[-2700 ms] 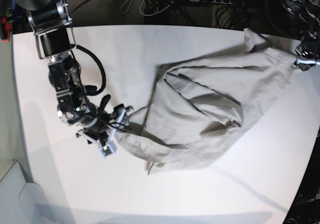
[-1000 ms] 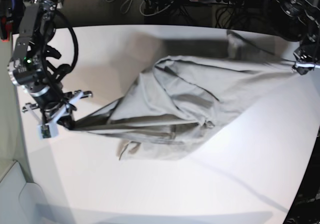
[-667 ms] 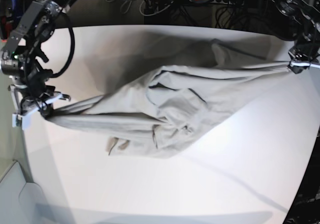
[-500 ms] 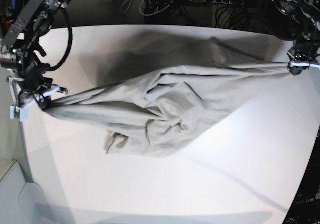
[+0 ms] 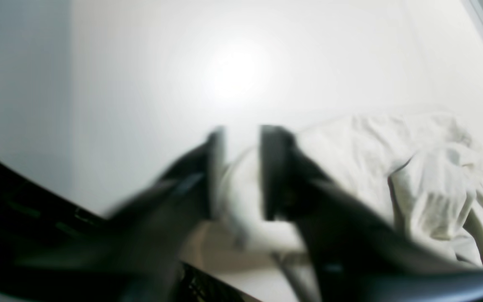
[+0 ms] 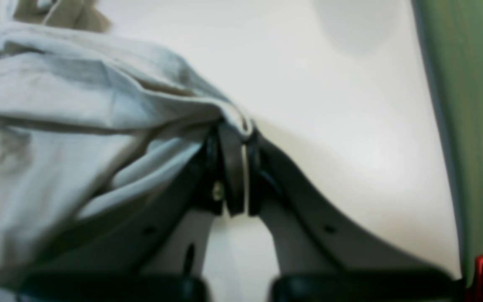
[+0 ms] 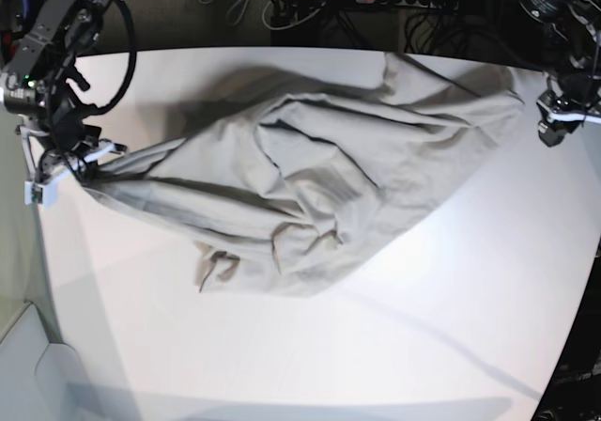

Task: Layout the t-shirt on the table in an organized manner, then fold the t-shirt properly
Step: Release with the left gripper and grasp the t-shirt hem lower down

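The t-shirt [image 7: 319, 177] lies crumpled across the middle of the table [image 7: 310, 346], with many folds and one small flap at its near edge. At the shirt's far-left corner, the right gripper [image 6: 233, 138] is clenched on a bunched piece of the cloth. At the opposite end of the shirt, the left gripper [image 5: 241, 167] has its jaws parted, with nothing between them.
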Robot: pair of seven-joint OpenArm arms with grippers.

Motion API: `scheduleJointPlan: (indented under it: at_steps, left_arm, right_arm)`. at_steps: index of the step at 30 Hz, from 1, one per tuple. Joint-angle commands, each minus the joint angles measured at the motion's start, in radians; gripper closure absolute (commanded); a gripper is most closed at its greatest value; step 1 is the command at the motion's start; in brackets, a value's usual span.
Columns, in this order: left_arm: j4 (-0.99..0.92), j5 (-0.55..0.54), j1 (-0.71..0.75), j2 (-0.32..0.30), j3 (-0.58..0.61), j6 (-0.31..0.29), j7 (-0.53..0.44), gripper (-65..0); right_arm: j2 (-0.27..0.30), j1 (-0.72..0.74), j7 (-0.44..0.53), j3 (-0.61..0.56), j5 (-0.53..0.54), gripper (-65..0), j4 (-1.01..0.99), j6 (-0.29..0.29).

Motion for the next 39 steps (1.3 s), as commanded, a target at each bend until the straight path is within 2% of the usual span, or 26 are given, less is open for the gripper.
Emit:
scheduleJointPlan:
  at_steps: [1,3,9,14,18,20,23,26,28,32,36,39]
  left_arm:
    - [0.014,-0.017,0.007,-0.011,-0.004,0.001,-0.014,-24.7]
    - [0.014,-0.021,0.027,-0.011,-0.005,0.001,-0.015,-26.7]
    - [0.026,-0.034,0.024,-0.023,-0.007,-0.001,-0.015,-27.0]
    - [0.031,-0.164,-0.053,-0.036,0.007,-0.001,-0.015,-27.0]
    - [0.026,-0.161,-0.154,-0.028,0.145,-0.001,-0.017,-27.1]
    - [0.020,-0.118,-0.202,-0.020,0.226,0.002,-0.023,-27.1]
    - [-0.032,0.009,-0.286,0.023,0.367,0.010,-0.024,-27.1]
    - [-0.167,0.172,-0.400,0.024,0.501,0.012,-0.040,-27.2]
    - [-0.278,0.253,-0.470,0.024,0.575,0.012,-0.098,-27.2]
    - [-0.518,0.301,-0.593,0.013,0.737,0.013,-0.239,-35.0]
    - [-0.758,0.301,-0.714,-0.011,0.923,0.013,-0.314,-47.0]
    - [-0.897,0.301,-0.772,-0.008,1.004,0.013,-0.391,-53.9]
  right_arm:
    - [0.010,0.011,0.022,0.002,0.006,0.0,0.016,0.001]
    - [0.008,0.011,0.024,0.000,0.006,0.0,0.016,0.001]
    - [0.007,0.009,0.021,0.000,0.006,0.0,0.016,0.001]
    - [0.005,-0.025,0.027,-0.027,0.006,0.0,0.014,0.001]
    - [0.007,-0.046,0.027,-0.036,0.006,0.0,0.014,0.001]
    - [0.007,-0.049,0.027,-0.036,0.006,0.0,0.014,0.001]
    - [0.010,-0.051,0.027,-0.036,0.006,0.0,0.014,0.001]
    - [0.011,-0.051,0.027,-0.036,0.006,0.0,0.016,0.001]
    - [0.011,-0.051,0.027,-0.038,0.006,0.0,0.016,0.001]
    - [0.011,-0.051,0.027,-0.038,0.005,0.0,0.016,0.001]
    - [0.013,-0.045,0.027,-0.038,0.005,0.0,0.016,0.001]
    - [0.028,-0.041,0.027,-0.038,0.005,0.0,0.016,0.001]
